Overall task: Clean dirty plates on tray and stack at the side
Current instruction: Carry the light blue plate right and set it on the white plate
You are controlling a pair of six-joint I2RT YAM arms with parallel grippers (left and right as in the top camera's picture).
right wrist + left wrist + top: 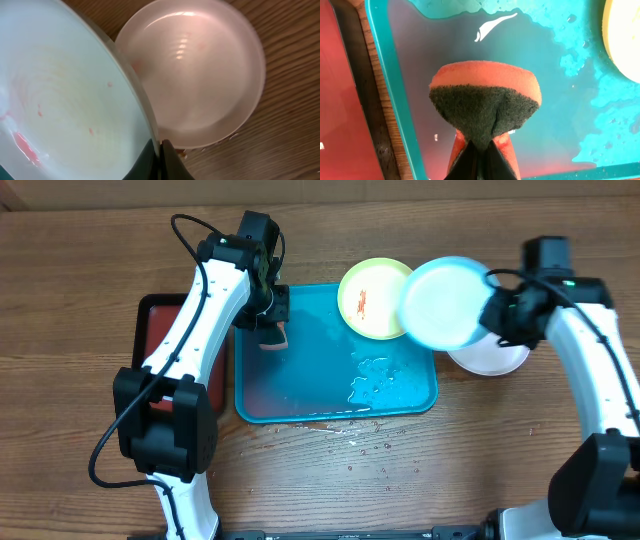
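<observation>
Right jaws clamp the rim of the teal plate [440, 302], held tilted over the tray's [300, 385] right edge and overlapping the pinkish plate [492, 361] lying just right of the tray, while left jaws pinch the sponge [272, 337] over the tray's left end.

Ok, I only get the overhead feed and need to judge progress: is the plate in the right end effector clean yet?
Observer: No. The right wrist view shows faint red smears on the teal-rimmed plate.
Operator: And the plate under it?
Observer: The pinkish plate shows only glare, no clear smears.
Operator: What does the left hold?
Observer: The left end effector pinches a sponge, dark scouring side facing its camera, over the wet tray.
</observation>
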